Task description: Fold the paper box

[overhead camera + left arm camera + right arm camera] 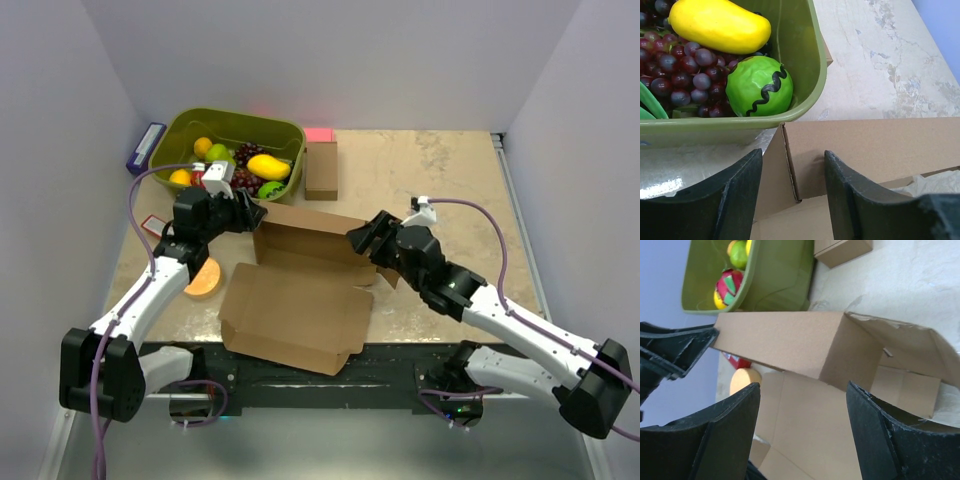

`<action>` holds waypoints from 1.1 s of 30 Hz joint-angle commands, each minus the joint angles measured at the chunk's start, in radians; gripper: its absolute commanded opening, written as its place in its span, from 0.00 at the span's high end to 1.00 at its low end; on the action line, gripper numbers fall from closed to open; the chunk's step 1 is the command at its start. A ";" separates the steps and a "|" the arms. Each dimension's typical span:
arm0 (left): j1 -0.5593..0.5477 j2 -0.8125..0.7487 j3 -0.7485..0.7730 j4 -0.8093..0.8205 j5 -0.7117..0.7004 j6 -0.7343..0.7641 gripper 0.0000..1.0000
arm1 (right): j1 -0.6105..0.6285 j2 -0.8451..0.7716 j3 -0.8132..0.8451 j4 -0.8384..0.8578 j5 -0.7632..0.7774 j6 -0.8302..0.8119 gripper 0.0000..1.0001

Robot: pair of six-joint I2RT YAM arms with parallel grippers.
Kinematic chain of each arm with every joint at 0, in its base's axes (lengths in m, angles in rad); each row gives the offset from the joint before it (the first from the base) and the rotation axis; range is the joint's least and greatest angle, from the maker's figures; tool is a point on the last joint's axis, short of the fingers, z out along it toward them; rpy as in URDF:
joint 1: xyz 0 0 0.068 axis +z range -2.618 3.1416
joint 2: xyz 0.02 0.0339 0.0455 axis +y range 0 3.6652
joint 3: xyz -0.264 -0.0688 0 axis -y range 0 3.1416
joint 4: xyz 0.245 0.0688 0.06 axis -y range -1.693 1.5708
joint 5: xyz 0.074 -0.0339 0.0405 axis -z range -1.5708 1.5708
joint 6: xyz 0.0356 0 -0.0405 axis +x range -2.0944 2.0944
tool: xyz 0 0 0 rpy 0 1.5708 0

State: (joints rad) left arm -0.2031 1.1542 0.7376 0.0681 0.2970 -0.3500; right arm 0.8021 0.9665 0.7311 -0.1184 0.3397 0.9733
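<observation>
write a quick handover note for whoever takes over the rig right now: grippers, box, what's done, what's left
Left gripper: open, jaws either side of the left corner of the paper box's raised far wall, close to the green bin.
Right gripper: open, at that wall's right end, holding nothing.
Paper box: mid-table, its wide panel lying flat toward the arms.
Done: far wall stands up.
Left: raise the other walls, tuck the flaps, close the box.
</observation>
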 commanded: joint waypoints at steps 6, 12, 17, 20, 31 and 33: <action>0.008 0.015 0.000 0.016 0.001 0.003 0.52 | -0.055 0.040 0.004 0.039 0.035 -0.032 0.30; 0.008 0.016 0.000 0.016 0.002 0.003 0.55 | -0.073 0.070 -0.007 0.143 -0.030 -0.018 0.32; 0.008 0.018 0.000 0.016 0.001 0.002 0.55 | -0.087 0.112 -0.015 0.204 -0.089 0.011 0.34; 0.008 0.019 0.000 0.016 0.001 0.002 0.55 | -0.089 0.126 -0.039 0.268 -0.119 0.045 0.36; 0.008 0.021 0.000 0.016 0.007 0.000 0.56 | -0.089 0.184 -0.117 0.503 -0.137 0.194 0.51; 0.008 0.022 0.000 0.016 0.008 0.000 0.56 | -0.090 0.202 -0.121 0.523 -0.133 0.209 0.57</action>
State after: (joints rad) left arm -0.2031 1.1641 0.7376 0.0910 0.3023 -0.3538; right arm 0.7120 1.1458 0.6250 0.2584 0.2131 1.1072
